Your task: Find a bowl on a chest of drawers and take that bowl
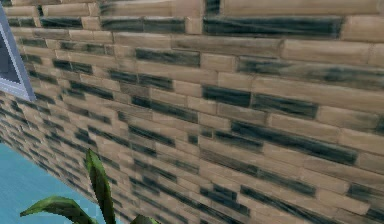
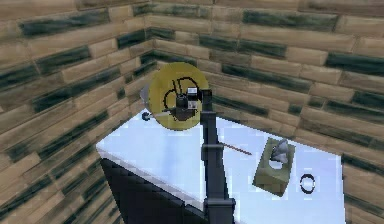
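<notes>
A yellow bowl (image 2: pixel 172 78) hangs at the far end of my arm, raised above the white top of the chest of drawers (image 2: pixel 170 155) with the brick wall behind its upper half. My gripper (image 2: pixel 165 104) lies across the bowl's face and holds it. The dark arm bar (image 2: pixel 212 160) rises from the bottom edge to it.
On the chest top lie a tissue box (image 2: pixel 272 165), a small dark ring (image 2: pixel 308 181) and a thin stick (image 2: pixel 238 150). Brick walls meet in a corner behind the chest. In the forward view a brick wall (image 1: pixel 230 110) stands close, with a window (image 1: pixel 8 60) at left and plant leaves (image 1: pixel 97 190) below.
</notes>
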You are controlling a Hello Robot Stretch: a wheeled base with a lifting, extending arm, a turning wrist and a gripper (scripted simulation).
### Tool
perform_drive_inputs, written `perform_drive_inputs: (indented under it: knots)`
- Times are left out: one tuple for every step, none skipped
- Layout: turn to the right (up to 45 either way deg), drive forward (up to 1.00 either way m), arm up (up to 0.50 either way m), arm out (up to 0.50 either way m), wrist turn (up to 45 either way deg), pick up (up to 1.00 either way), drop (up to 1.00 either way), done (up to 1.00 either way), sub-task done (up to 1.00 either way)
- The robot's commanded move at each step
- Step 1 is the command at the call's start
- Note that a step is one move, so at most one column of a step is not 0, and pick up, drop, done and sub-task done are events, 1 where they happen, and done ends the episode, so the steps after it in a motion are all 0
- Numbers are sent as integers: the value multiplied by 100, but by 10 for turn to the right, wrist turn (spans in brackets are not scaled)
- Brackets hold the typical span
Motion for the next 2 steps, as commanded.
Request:
perform_drive_inputs:
  knots:
    - [0,0,0,0,0,100,0,0,0]
    - [0,0,10,0,0,0,0,0,0]
